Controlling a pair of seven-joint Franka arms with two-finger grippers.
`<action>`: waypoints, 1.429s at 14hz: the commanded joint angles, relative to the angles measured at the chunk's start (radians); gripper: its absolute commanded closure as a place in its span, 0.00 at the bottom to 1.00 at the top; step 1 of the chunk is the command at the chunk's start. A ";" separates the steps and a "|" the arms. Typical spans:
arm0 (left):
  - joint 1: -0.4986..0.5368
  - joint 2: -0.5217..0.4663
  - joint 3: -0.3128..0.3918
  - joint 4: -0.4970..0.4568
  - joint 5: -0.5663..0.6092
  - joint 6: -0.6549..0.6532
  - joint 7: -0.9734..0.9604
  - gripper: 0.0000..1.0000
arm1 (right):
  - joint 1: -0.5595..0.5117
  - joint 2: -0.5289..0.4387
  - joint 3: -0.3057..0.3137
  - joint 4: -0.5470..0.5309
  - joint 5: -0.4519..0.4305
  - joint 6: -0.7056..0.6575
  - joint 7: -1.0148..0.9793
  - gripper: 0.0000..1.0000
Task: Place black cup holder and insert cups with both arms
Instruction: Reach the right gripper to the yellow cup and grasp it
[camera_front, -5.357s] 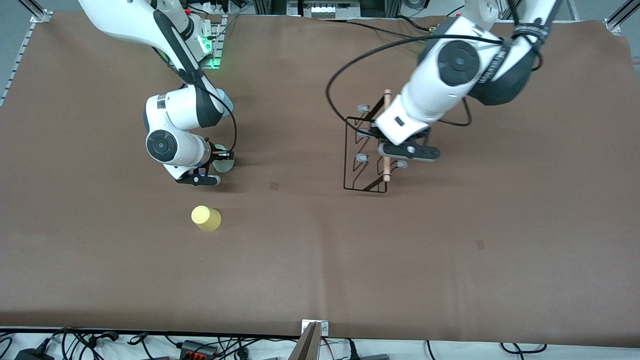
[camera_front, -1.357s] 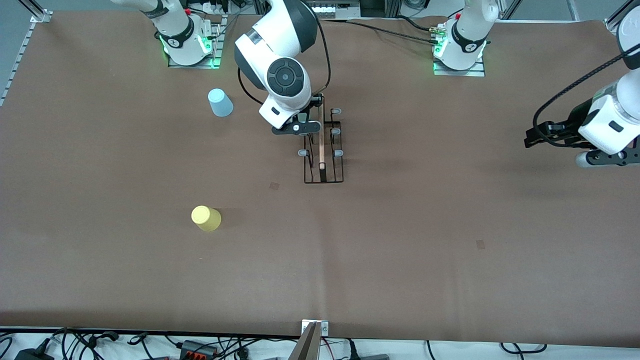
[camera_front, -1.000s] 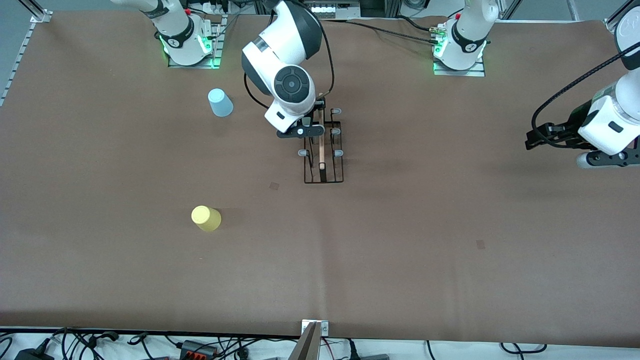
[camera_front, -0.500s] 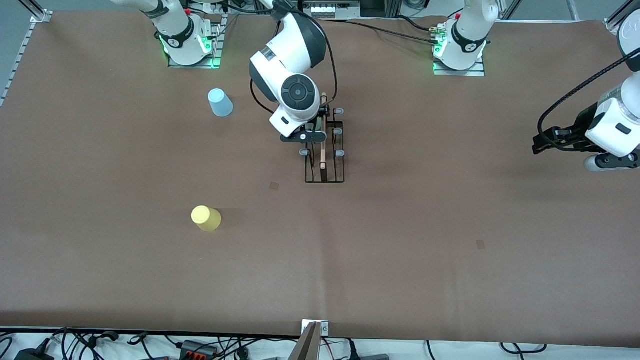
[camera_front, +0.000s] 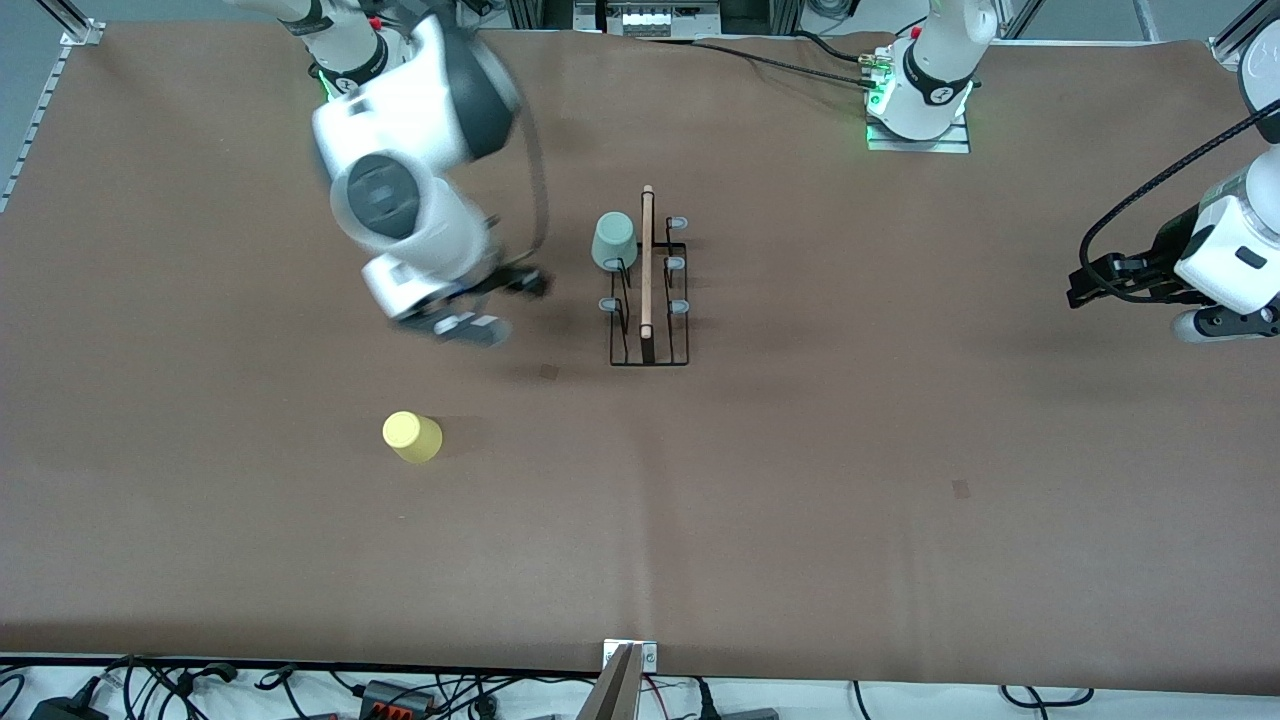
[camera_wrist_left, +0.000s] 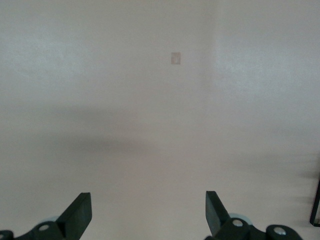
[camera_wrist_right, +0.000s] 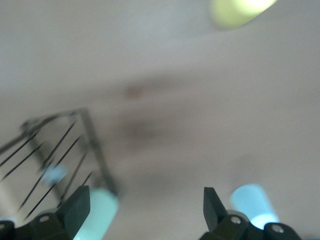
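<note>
The black cup holder (camera_front: 648, 300) stands upright in the middle of the table, wooden rod on top. A mint green cup (camera_front: 613, 241) sits upside down on one of its pegs, on the side toward the right arm's end. My right gripper (camera_front: 515, 288) hangs open and empty over the bare table beside the holder. Its wrist view shows the wire rack (camera_wrist_right: 55, 150), the mint cup (camera_wrist_right: 100, 212), a light blue cup (camera_wrist_right: 252, 202) and the yellow cup (camera_wrist_right: 240, 10). The yellow cup (camera_front: 412, 437) stands nearer the front camera. My left gripper (camera_front: 1090, 280) waits open at the left arm's end.
The right arm's body covers the light blue cup in the front view. A brown mat (camera_front: 800, 500) covers the table. Cables lie past the table's front edge (camera_front: 300, 690). The left wrist view shows only bare mat (camera_wrist_left: 175, 125) between open fingers (camera_wrist_left: 80, 215).
My right gripper has opened, left the mint cup on a peg, and swung away from the holder toward the right arm's end. The left arm has moved away from the holder and opened its gripper.
</note>
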 joint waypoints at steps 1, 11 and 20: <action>0.003 -0.012 0.002 -0.001 0.005 -0.008 0.019 0.00 | -0.103 0.114 0.007 0.050 -0.045 0.072 -0.061 0.00; 0.003 -0.010 0.002 0.001 0.005 -0.007 0.030 0.00 | -0.319 0.426 0.038 0.265 0.055 0.261 -0.371 0.00; 0.013 -0.010 0.002 0.001 0.005 -0.008 0.030 0.00 | -0.313 0.437 0.041 0.264 0.012 0.197 -0.469 0.00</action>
